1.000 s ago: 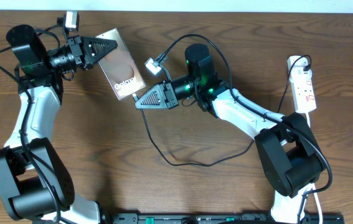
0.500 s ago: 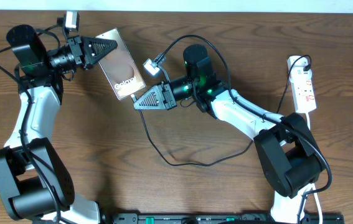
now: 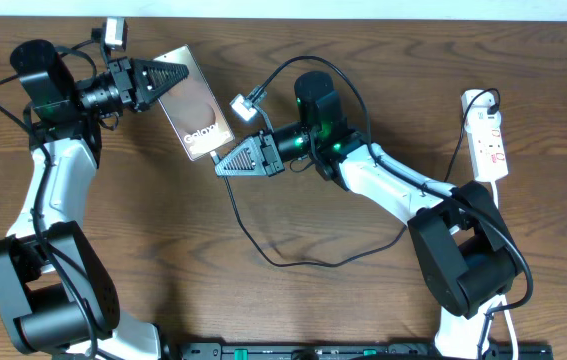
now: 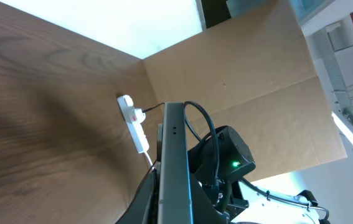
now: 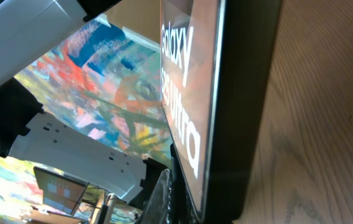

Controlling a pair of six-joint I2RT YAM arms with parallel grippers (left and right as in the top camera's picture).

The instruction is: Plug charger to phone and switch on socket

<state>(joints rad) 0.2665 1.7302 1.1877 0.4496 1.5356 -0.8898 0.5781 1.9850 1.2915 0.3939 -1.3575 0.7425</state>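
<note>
Count: two arms, two grippers, one phone, one charger, one socket, all on or above one wooden table (image 3: 163, 230).
Left gripper (image 3: 183, 72): at the upper left, fingers pressed onto the far end of the phone (image 3: 198, 105). The left wrist view shows the phone edge-on (image 4: 175, 162), rising straight up between the fingers.
Phone: a pale slab set diagonally between the two grippers. Its brownish patch faces up, and the white "Galaxy" lettering sits at the lower end, nearest the right gripper.
Right gripper (image 3: 220, 166): at centre, fingers pressed together, its tip right at the lettered end of the phone. The right wrist view shows that end of the phone (image 5: 238, 93) in the middle, with its lettering read sideways. Whether the tip touches the phone cannot be told.
Charger (image 3: 293, 263): a thin black cable that leaves the right gripper's tip, loops down across the table and climbs back toward the right arm. Its pale plug shows between the gripper's tip and the phone.
Socket (image 3: 489, 135): a white strip with red marks at the far right edge, well apart from the phone, with a black plug at its upper end. It also shows small in the left wrist view (image 4: 134, 121).
</note>
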